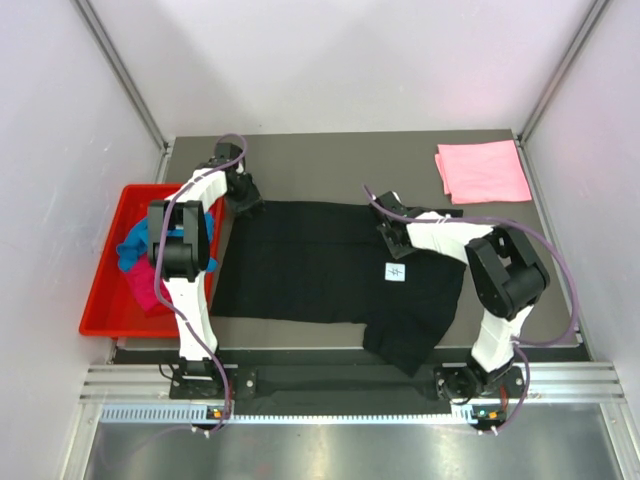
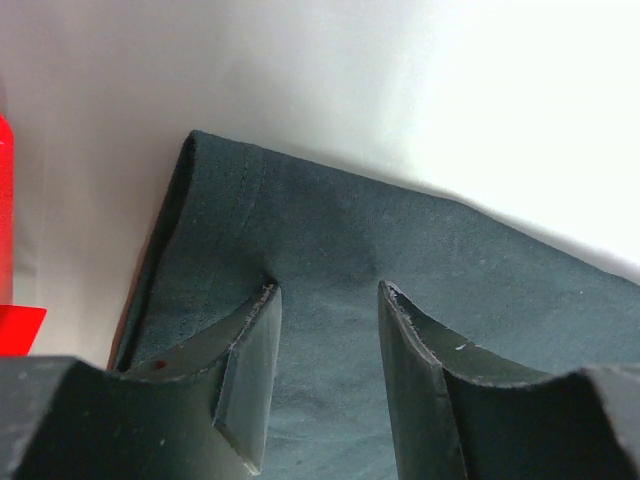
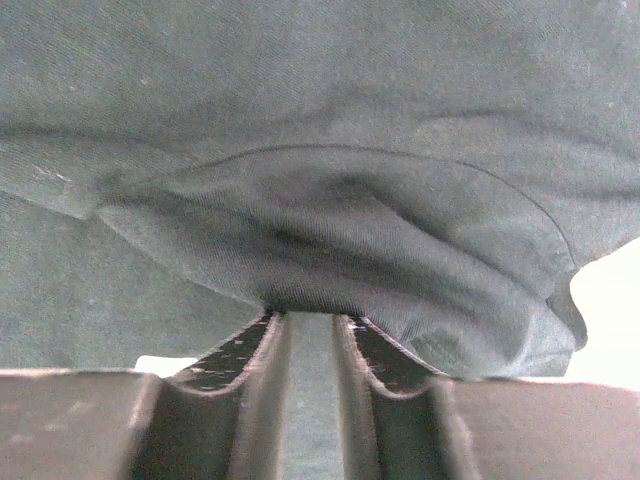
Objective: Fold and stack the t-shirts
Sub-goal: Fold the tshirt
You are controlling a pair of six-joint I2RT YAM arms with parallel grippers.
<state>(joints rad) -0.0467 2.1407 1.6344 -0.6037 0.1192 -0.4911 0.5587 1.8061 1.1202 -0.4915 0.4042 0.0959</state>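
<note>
Leftward, black t-shirt [image 1: 320, 262] edge near red tray [image 1: 98, 300]

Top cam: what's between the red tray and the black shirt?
Top view: a narrow strip of bare grey table shows in that gap, between the red tray and the black shirt; the left gripper reaches over its top end.

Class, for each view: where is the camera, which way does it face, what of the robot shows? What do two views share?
Top external: above and behind, looking down at the table; left arm, right arm show.
Left wrist: on that wrist, facing a corner of the black t-shirt; left hand open.
Right wrist: over that t-shirt, bunched; right hand shows.
Shared: black t-shirt.
</note>
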